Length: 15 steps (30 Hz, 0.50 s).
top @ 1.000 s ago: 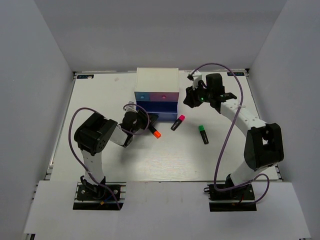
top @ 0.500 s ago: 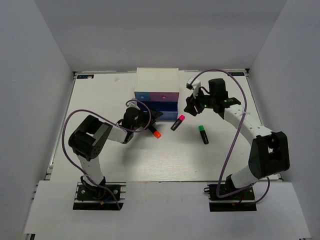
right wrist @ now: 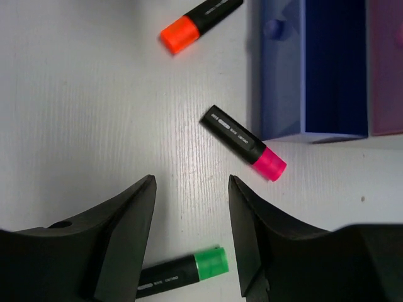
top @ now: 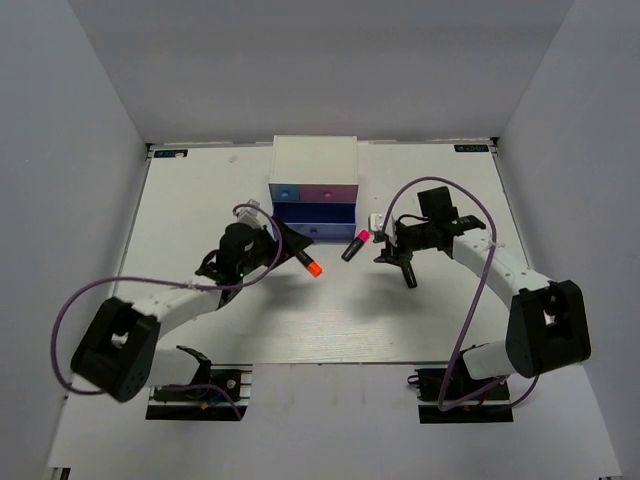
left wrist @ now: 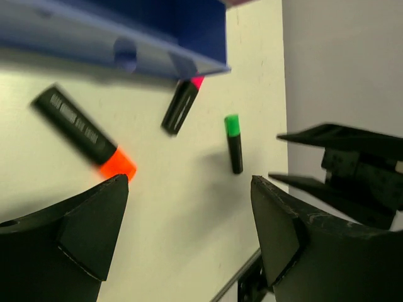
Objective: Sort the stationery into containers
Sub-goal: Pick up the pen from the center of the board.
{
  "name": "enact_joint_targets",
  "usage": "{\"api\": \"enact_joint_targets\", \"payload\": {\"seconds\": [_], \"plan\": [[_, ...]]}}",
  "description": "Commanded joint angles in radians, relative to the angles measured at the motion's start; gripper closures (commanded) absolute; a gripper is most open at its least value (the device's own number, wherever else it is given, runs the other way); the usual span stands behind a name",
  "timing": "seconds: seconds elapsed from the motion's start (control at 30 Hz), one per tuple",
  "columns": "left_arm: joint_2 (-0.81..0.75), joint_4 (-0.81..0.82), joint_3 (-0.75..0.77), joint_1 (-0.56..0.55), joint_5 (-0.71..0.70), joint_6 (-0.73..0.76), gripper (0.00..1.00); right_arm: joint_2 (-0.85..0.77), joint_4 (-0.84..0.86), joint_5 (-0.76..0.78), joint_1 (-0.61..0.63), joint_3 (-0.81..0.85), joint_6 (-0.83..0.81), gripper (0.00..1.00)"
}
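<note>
Nearness settles who takes what, as we read it. The right fingers (right wrist: 119,245) hang spread over the desk (right wrist: 75,113) with nothing between them. The green marker (right wrist: 182,267) lies on the desk beneath them, back near their roots, its long axis running across the gap from one finger toward the other. We judge the wrist would need about a quarter turn before a closing could catch the barrel across its width. The pink marker (right wrist: 242,143) lies just ahead of the tips, slanted, its cap close beside the front corner of the open drawer (right wrist: 315,69); that corner would crowd a grasp there. The left fingers (left wrist: 82,233) are spread wide too and hold nothing. The orange marker (left wrist: 85,132) lies ahead of them, off toward one finger rather than centred, and slanted, with its cap nearer the fingers and its barrel pointing toward the drawer front. From above, the left arm is plainly nearer the orange marker and the right arm nearer the green one, with the pink marker between the two arms. All three lie on the desk, apart from one another, none in a drawer. The drawer stands pulled out of the cabinet (top: 314,165); its inside looks bare from the right wrist, though the deep shade there leaves us unsure. The arms face each other across the markers, so reaches toward the middle could cross.
</note>
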Motion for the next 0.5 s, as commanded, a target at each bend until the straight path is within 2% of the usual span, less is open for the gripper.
{"api": "enact_joint_targets", "payload": {"seconds": [0.0, 0.03, 0.07, 0.13, 0.2, 0.3, 0.47], "plan": [[-0.164, -0.224, -0.087, 0.017, 0.015, 0.039, 0.11, -0.005, -0.089, -0.035, 0.011, -0.017, -0.333, 0.44], [-0.212, -0.261, -0.118, 0.017, -0.042, 0.022, 0.05, 0.009, -0.11, -0.026, 0.018, -0.02, -0.44, 0.45], [-0.305, -0.3, -0.133, 0.017, -0.069, 0.007, 0.0, 0.015, -0.113, -0.008, 0.022, -0.019, -0.471, 0.45], [-0.393, -0.418, -0.173, 0.017, -0.144, -0.082, 0.0, 0.041, -0.11, 0.023, 0.047, -0.019, -0.536, 0.45], [-0.518, -0.523, -0.196, 0.017, -0.211, -0.157, 0.0, 0.067, -0.081, 0.049, 0.074, -0.019, -0.586, 0.35], [-0.667, -0.574, -0.244, 0.017, -0.262, -0.166, 0.0, 0.107, -0.069, 0.077, 0.11, 0.006, -0.622, 0.33], [-0.769, -0.703, -0.244, 0.017, -0.294, -0.122, 0.0, 0.198, -0.098, 0.136, 0.171, 0.088, -0.695, 0.34]]}}
